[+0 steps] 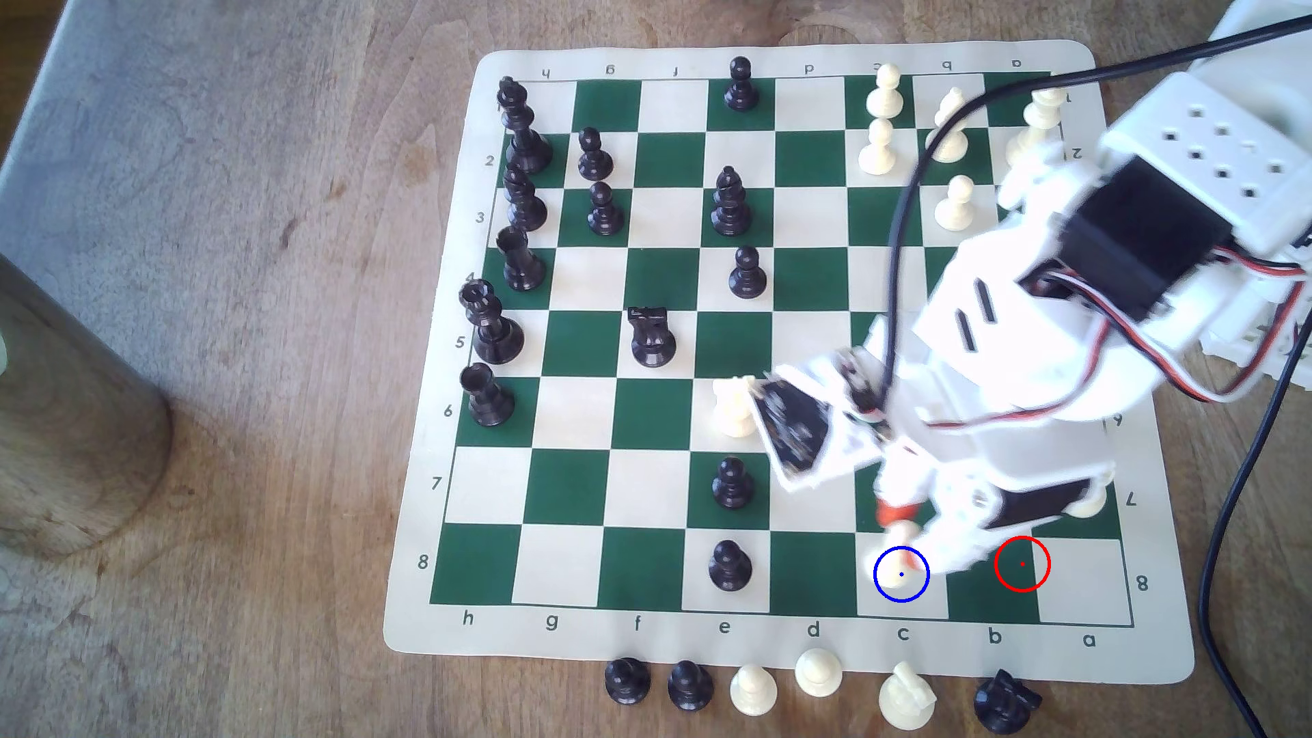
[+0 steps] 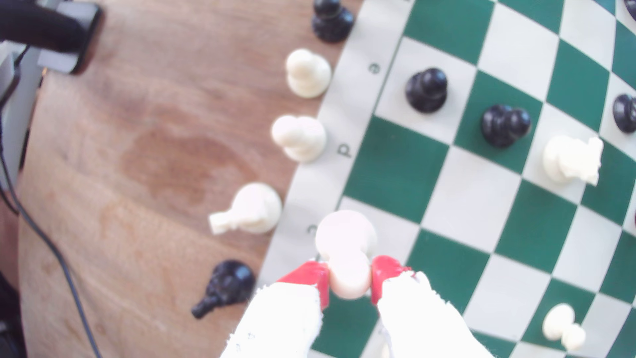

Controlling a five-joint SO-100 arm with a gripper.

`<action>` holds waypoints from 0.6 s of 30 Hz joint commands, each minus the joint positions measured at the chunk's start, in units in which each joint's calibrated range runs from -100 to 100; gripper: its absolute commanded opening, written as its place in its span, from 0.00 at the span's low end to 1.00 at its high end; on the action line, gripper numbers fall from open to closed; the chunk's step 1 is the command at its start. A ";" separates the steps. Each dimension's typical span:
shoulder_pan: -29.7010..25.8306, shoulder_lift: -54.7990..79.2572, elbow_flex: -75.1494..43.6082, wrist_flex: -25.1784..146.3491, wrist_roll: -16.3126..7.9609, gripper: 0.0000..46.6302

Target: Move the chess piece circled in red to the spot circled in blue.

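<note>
The wooden counter (image 1: pixel 248 355) is carrying a green-and-cream chess mat (image 1: pixel 440 624), and I am reading the exterior view from its left across to its right. At far left, black pieces are crowding the h file, well clear of my work. Further right, two black pawns are standing on the e file, one on e7 (image 1: pixel 732 482) and one on e8 (image 1: pixel 730 565), with a dark empty square between them and my target. Then comes the spot (image 1: pixel 902 575), the cream square ringed in blue, and just above it my gripper (image 1: pixel 903 529) is pinching the chess piece (image 1: pixel 903 533). In the wrist view my red-tipped fingers (image 2: pixel 311 275) are clamping the pawn (image 2: pixel 347 248) by its head, base hanging over the board's edge squares. Right again, the red-ringed square (image 1: pixel 1022 564) is lying vacated.

I am judging the risks this way: the grip is sitting high on a round head, so the pawn could be swinging or slipping. If I am releasing while it is tilted, it may topple or roll off the mat toward the captured pieces (image 1: pixel 752 688) along the edge. Opening too early could also be leaving it straddling the square's border.
</note>
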 commanded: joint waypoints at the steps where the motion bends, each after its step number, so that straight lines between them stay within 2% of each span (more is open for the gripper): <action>1: 1.52 3.38 -6.96 -0.83 0.15 0.00; 5: 2.62 7.62 -7.33 -0.91 0.59 0.00; 18: 0.35 12.97 -7.33 0.48 1.27 0.00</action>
